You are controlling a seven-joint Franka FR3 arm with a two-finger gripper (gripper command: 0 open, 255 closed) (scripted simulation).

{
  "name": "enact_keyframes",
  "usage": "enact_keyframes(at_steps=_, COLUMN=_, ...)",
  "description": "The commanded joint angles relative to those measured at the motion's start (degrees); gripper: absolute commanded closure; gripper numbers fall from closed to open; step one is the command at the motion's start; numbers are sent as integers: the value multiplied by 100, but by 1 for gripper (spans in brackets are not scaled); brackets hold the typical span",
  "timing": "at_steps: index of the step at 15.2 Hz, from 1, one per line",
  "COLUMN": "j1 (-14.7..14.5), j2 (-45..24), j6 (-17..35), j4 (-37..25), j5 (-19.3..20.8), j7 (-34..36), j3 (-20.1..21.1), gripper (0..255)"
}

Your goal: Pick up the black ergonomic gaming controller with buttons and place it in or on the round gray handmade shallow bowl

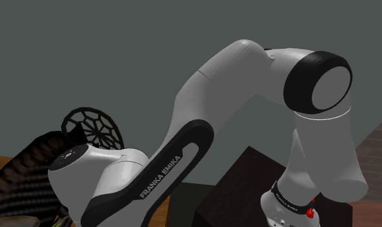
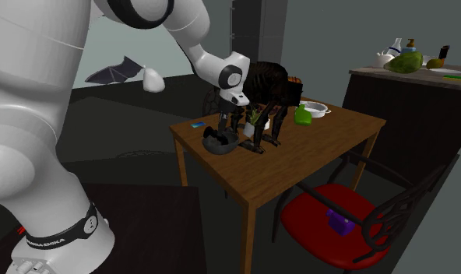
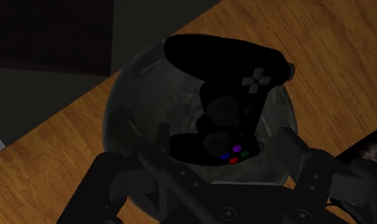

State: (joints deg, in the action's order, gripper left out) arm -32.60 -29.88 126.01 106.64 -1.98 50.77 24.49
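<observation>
Shoulder view: the white arm (image 1: 202, 97) bends over from its dark stand (image 1: 248, 187) and covers the work. A black lattice chair back (image 1: 93, 126) rises beside it.

Second exterior view: the gripper (image 2: 223, 131) hangs low over the gray bowl (image 2: 221, 149). The bowl sits near a corner of the wooden table (image 2: 299, 167), close to a small potted plant (image 2: 256, 121). Something dark lies in the bowl, too murky to make out from this side.

Wrist view: the black controller (image 3: 225, 63) lies inside the bowl (image 3: 130, 108). One grip reaches the far rim; the other, with the coloured buttons, points toward the gripper (image 3: 225, 143). The jaws stand apart, one finger either side of the near grip and neither touching it, so nothing is held. The placing looks done.

The controller is probably light, stiff plastic, with a smooth rounded shell that could slip. The safest hold would be across one grip's narrow width, clear of sticks and buttons. The shallow bowl looks breakable.
</observation>
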Motion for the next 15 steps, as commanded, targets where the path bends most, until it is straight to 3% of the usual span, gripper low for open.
enact_keyframes(at_steps=1, j1=0, j2=0, j6=1, j4=1, j5=0, j7=0, j3=0, gripper=0)
enact_keyframes(at_steps=4, j1=0, j2=-1, j6=-1, j4=-2, j5=0, j7=0, j3=0, gripper=0)
enact_keyframes(at_steps=8, j1=125, j2=321, j6=-633, j4=-314, j5=-96, j7=-62, j3=49, gripper=0)
enact_keyframes(at_steps=15, j1=125, j2=321, j6=-633, j4=-314, j5=-96, j7=-62, j3=49, gripper=0)
